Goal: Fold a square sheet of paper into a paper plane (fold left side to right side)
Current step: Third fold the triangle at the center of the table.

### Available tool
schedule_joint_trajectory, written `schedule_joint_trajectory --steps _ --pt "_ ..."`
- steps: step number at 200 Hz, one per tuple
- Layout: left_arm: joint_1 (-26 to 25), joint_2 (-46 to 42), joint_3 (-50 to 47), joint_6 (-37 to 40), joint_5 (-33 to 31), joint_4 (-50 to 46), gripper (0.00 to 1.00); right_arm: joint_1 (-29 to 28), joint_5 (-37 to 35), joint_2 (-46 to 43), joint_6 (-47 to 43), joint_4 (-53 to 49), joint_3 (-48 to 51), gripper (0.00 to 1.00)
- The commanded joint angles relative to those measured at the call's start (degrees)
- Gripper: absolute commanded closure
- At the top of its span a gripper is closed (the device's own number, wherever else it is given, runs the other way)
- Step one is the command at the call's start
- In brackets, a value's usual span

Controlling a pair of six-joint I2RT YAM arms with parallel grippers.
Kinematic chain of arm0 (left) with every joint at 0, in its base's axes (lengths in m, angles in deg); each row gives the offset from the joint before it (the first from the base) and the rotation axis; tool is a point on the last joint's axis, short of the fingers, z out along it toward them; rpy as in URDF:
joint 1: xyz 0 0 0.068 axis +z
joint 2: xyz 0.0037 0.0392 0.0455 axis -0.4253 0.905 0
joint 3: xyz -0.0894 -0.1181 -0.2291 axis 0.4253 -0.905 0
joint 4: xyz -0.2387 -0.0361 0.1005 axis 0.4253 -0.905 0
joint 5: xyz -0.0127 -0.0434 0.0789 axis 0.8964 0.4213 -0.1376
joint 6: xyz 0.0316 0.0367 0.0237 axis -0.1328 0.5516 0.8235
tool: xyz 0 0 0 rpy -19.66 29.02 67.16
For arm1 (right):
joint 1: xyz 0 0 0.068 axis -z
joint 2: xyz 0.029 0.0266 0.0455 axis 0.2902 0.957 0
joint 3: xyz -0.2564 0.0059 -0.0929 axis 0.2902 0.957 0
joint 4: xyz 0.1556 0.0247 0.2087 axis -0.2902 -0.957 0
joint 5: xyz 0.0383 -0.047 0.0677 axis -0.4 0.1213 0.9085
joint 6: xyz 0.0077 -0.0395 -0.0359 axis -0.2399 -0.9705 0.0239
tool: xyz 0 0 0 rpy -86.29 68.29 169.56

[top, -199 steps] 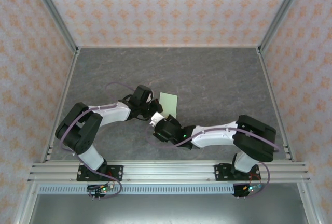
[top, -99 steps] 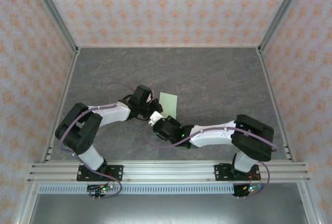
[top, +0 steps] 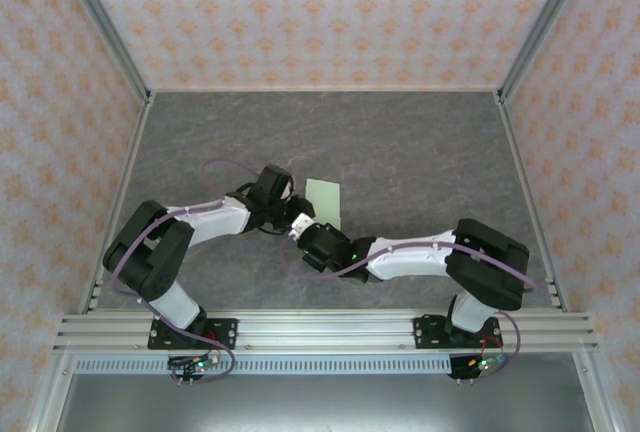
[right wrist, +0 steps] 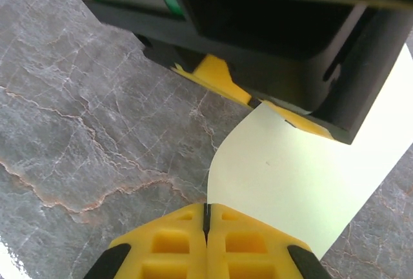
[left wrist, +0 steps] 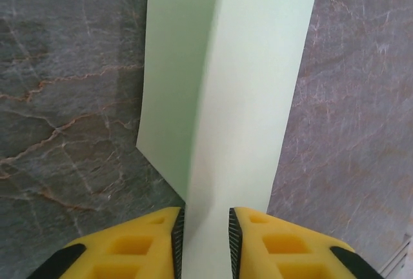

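Observation:
The square sheet of paper (top: 325, 199) is pale green and lies mid-table, bent along a lengthwise fold with one flap raised (left wrist: 251, 79). My left gripper (left wrist: 206, 227) is open, its yellow jaws a small way apart with the sheet's near end running between them. My right gripper (right wrist: 206, 211) is shut, its jaws pressed together on the sheet's curled near corner (right wrist: 303, 175). In the top view the left gripper (top: 295, 208) and the right gripper (top: 304, 225) meet at the sheet's near left corner. The left gripper's yellow fingers (right wrist: 216, 75) show just beyond the sheet in the right wrist view.
The grey marbled table top (top: 420, 152) has free room behind and to the right of the sheet. Patterned walls with metal posts (top: 525, 42) close it in. An aluminium rail (top: 320, 330) runs along the near edge.
My right gripper has closed on the sheet's near corner and edged slightly left. My left gripper's jaws have parted from their shut hold. The sheet stays in place.

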Motion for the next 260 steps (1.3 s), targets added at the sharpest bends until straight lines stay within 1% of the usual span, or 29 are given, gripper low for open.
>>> schedule_joint_trajectory --steps 1,18,27,45,60,76,85,102,114,130,158,169,176,193,216,260 --pt "0.10 -3.76 1.39 3.00 -3.13 -5.17 0.63 0.62 3.06 -1.32 1.68 -1.54 0.84 1.00" --pt "1.31 -5.49 1.80 5.03 -3.20 -8.39 0.50 0.98 4.80 -1.34 2.13 -1.38 0.81 1.00" --pt "2.01 -6.44 2.24 6.85 -3.29 -10.74 0.45 1.13 5.25 -1.24 2.34 -1.30 0.93 1.00" --pt "3.24 -8.65 2.80 10.22 -5.01 -15.78 0.40 1.33 5.76 -1.13 2.92 -0.71 1.41 1.00" --pt "4.41 -9.88 3.90 12.12 -5.20 -18.27 0.39 1.57 6.26 -1.26 3.45 -0.69 1.55 1.00" --pt "4.69 -9.96 6.07 14.13 -4.90 -19.89 0.40 1.82 6.54 -1.20 3.95 -0.50 1.75 1.00" --pt "4.67 -9.38 7.24 14.86 -4.24 -19.81 0.43 1.92 6.58 -1.27 4.23 -0.24 1.94 1.00" --pt "4.73 -6.59 9.65 15.71 -1.10 -17.38 0.54 2.34 7.21 -1.38 4.84 0.12 2.20 1.00" --pt "4.73 -2.82 12.41 16.46 1.33 -15.82 0.60 2.59 7.88 -1.36 4.88 0.29 2.12 1.00" --pt "4.69 3.07 16.97 17.41 4.21 -14.74 0.66 2.64 8.17 -1.26 4.86 0.13 1.86 1.00" --pt "4.51 13.34 24.72 17.37 11.67 -13.00 0.73 2.99 8.55 -1.15 4.87 -0.06 1.55 1.00" --pt "4.11 16.42 27.60 17.42 13.09 -13.99 0.74 3.20 8.93 -1.01 5.03 -0.12 1.34 1.00" --pt "3.73 18.82 29.61 19.21 13.03 -15.21 0.74 3.24 9.16 -0.93 5.12 -0.03 1.31 1.00" --pt "2.79 22.08 33.10 20.46 12.14 -17.99 0.75 3.63 9.85 -0.66 5.54 -0.17 0.98 1.00" --pt "1.82 25.26 36.32 22.36 9.11 -21.71 0.74 3.86 10.71 -0.11 5.95 -0.42 0.54 1.00" --pt "1.49 29.44 37.54 22.90 7.00 -23.44 0.76 4.47 11.98 0.26 7.71 -2.12 -0.72 1.00"
